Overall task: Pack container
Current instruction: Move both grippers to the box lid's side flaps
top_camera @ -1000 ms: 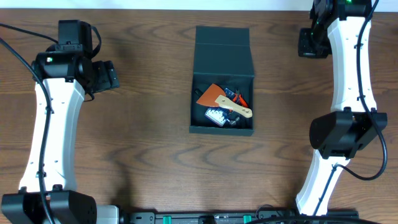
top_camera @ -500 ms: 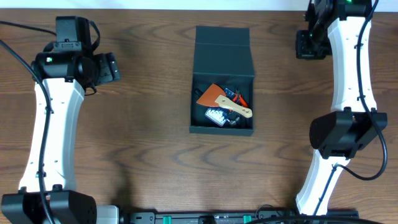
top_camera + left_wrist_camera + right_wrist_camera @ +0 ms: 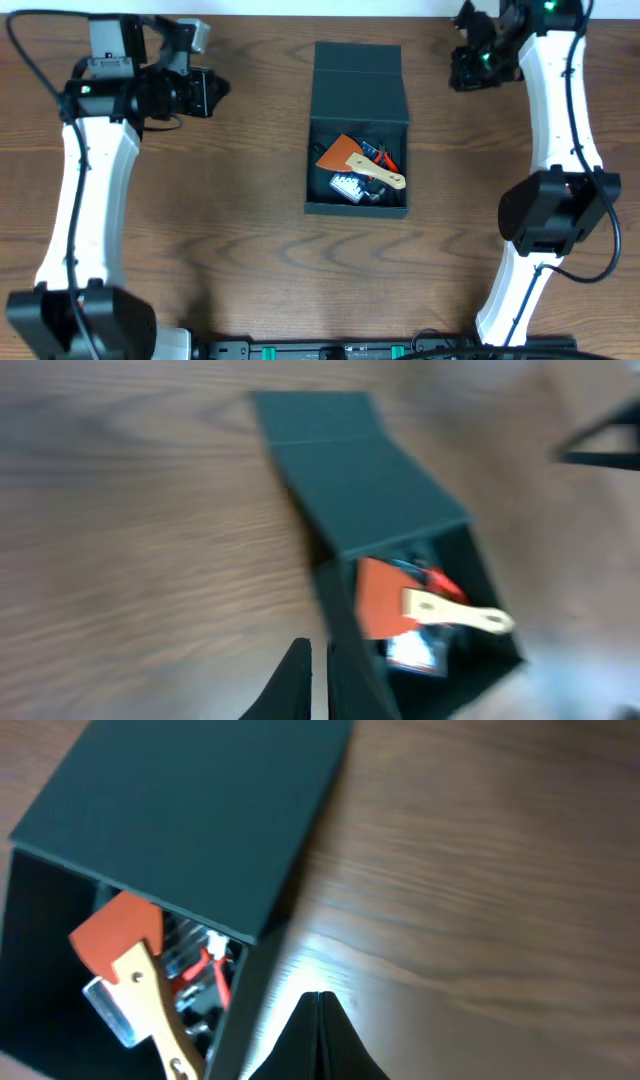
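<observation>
The dark teal container (image 3: 323, 190) sits mid-table with its flap lid (image 3: 360, 85) open at the far side. Inside lie an orange scraper with a wooden handle (image 3: 350, 157), red-handled pliers (image 3: 385, 155) and a blue-and-white item (image 3: 347, 185). My left gripper (image 3: 215, 90) is slightly open and empty, left of the lid and pointing toward it. My right gripper (image 3: 458, 62) is shut and empty, right of the lid. In the blurred left wrist view the container (image 3: 370, 480) lies ahead of the left gripper (image 3: 318, 655). In the right wrist view the right gripper (image 3: 318, 998) hovers over wood beside the container (image 3: 190, 810).
Brown wooden tabletop (image 3: 200, 230) surrounds the container. A dark rail (image 3: 340, 350) runs along the near table edge between the arm bases.
My left gripper has opened slightly and swung up and right toward the container's lid. My right gripper, still shut, has shifted left toward the lid.
</observation>
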`<state>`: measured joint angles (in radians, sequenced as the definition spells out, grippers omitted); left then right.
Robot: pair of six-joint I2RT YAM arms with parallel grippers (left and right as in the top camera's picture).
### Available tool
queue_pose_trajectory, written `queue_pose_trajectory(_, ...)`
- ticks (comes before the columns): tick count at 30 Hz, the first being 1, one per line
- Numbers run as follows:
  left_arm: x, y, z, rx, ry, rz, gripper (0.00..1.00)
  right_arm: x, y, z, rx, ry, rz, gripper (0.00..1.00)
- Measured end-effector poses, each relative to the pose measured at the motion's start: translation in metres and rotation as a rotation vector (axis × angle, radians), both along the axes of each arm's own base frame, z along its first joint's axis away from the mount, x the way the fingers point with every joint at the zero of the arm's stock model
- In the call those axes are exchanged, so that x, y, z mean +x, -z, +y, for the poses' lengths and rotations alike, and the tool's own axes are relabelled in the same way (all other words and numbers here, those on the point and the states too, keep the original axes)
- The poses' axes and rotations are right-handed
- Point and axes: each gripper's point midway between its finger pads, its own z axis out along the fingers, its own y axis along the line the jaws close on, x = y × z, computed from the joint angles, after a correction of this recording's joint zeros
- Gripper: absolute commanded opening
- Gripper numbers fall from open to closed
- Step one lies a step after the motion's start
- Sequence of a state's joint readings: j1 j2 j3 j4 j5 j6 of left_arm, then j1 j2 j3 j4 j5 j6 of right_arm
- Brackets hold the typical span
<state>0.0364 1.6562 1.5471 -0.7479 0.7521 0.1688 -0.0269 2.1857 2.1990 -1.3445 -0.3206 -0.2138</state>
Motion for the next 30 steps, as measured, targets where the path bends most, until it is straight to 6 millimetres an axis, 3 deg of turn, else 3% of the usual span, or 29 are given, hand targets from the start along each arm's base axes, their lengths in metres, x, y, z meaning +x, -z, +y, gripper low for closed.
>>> queue_pose_trajectory(4, 0.004, 0.027, -0.022, -0.134, 0.139, 0.061, 0.06, -0.003, 0.026, 0.012, 0.105, -0.028, 0.029, 0.01)
queue_pose_trajectory(9, 0.014, 0.07, -0.043, -0.327, 0.259, 0.14, 0.06, -0.012, 0.045, 0.017, 0.257, -0.045, 0.059, 0.01)
queue_pose_trajectory(17, 0.021, 0.117, -0.056, -0.559, 0.328, 0.241, 0.06, -0.023, 0.058, -0.002, 0.377, 0.001, 0.09, 0.01)
queue_pose_trajectory(30, 0.027, 0.13, -0.068, -0.57, 0.329, 0.27, 0.06, -0.014, 0.075, 0.0, 0.506, 0.074, 0.058, 0.01)
